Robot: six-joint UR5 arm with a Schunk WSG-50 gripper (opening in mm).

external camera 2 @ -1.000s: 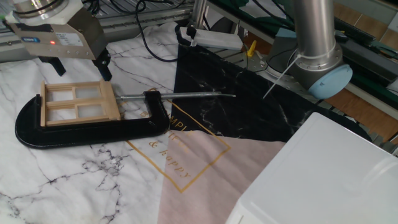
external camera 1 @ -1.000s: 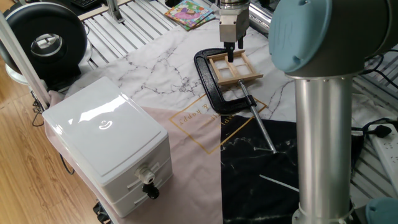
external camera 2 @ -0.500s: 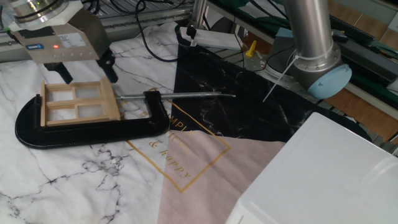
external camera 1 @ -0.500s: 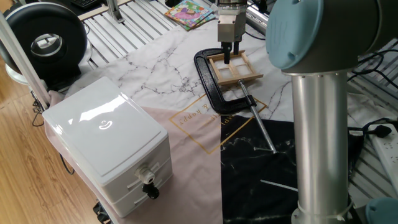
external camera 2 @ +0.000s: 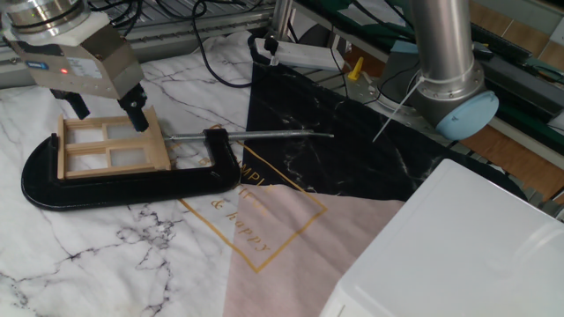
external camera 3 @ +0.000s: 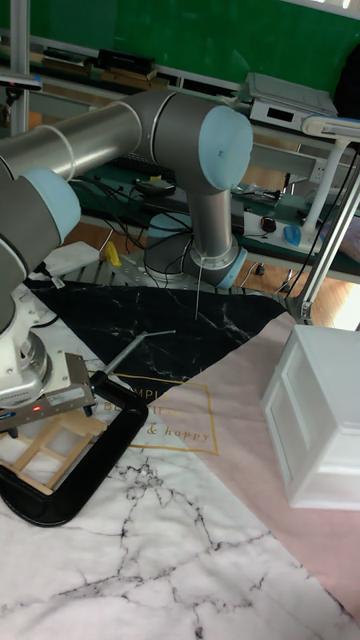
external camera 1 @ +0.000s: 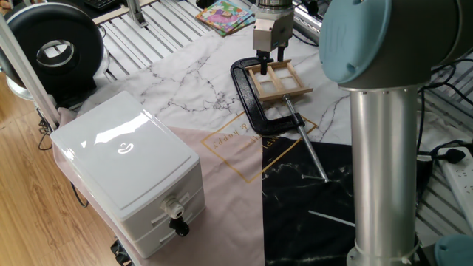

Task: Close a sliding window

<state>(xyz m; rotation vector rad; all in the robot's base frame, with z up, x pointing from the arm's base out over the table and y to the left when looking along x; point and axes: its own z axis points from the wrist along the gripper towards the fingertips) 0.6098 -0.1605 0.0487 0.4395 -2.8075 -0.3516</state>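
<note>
**Risk: fingers catch the frame, not the sash**

Nearest the C-clamp's [external camera 2: 132,189] black bow, the sliding window [external camera 2: 110,146] lies flat, held within the clamp. Beyond it, over its far edge, the pincer [external camera 2: 104,111] stands open, gripping nothing. A misplaced push could jam the bars or skew the clamped model on the desk [external camera 2: 132,255].

1. Light is bright and even in all three views, as from diffuse overhead sources; shadows are soft and short.
2. The white box [external camera 1: 129,166] carries a mild glare patch on its lid.
3. The robot arm [external camera 1: 384,133], near one fixed camera, looks soft and out of focus.
4. The tall fixed view is slightly grainy, with its green far wall [external camera 3: 200,35] darker than the table.
</note>
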